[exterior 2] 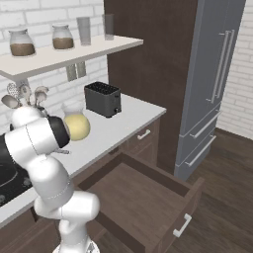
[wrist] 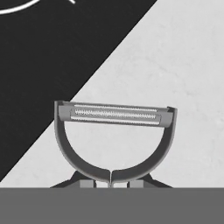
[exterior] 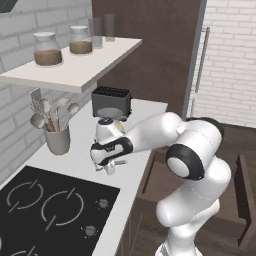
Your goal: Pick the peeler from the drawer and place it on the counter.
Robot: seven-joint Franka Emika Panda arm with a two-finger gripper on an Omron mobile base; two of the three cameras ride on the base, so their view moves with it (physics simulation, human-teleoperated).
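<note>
Peeler (wrist: pixel 114 141): centre of the hand view, head pointing away, pinched by its stem so the blade hangs clear.
Gripper (exterior: pixel 111 167): clenched on the peeler, left of centre, low over the counter (exterior: pixel 80 155) beside the cooktop (exterior: pixel 30 220).
Drawer (exterior 2: pixel 148 197): open at lower right.
Stage: set-down appears close.

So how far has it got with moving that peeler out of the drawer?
Picked up: the drawer stands open and looks bare. In hand: the gripper holds the peeler just over the counter, beside the cooktop. Left: setting it down and letting go.
</note>
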